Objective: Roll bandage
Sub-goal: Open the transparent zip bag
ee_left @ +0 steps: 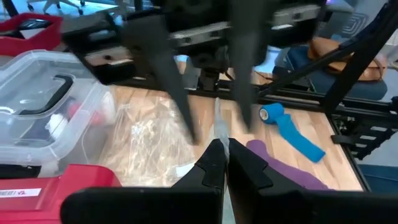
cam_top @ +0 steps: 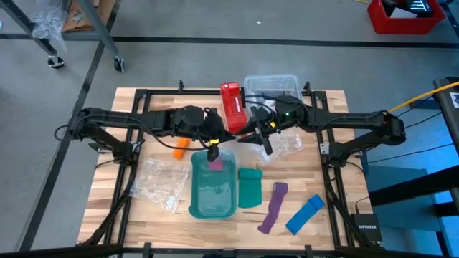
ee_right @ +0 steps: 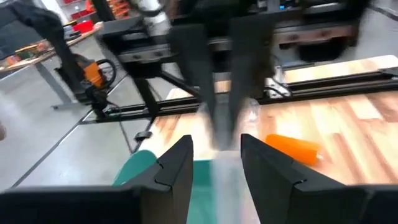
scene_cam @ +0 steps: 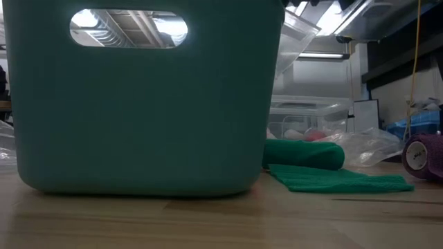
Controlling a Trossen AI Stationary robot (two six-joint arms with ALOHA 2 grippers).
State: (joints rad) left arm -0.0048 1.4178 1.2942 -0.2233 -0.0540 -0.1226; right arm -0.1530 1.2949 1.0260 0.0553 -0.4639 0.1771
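Jaws of the left gripper (ee_left: 222, 163) are seen pinched nearly together on a thin, pale, see-through strip that cannot be identified with certainty; those of the right gripper (ee_right: 216, 163) are held moderately apart, with the same pale strip seemingly running between them, though whether it is touched cannot be told. Both grippers are brought together above the far end of the teal bin (cam_top: 213, 188), facing one another — an arrangement judged to suit passing or stretching something between them. A small orange roll is left lying on the bare wood beside the left arm, just outside the bin's far-left corner and apart from both grippers; it is also caught in the right wrist view (ee_right: 293, 148), already looking rolled. A pink scrap (cam_top: 215, 165) is noted inside the bin beneath the grippers. A green cloth (scene_cam: 325, 173), part rolled and part unrolled, is laid just beside the bin's right wall; a purple strip (cam_top: 272, 207) and a blue strip (cam_top: 305, 213) lie farther toward the right near corner. A red box (cam_top: 232, 106) and a clear tub (cam_top: 272, 85) are kept at the far edge — out of the working space.
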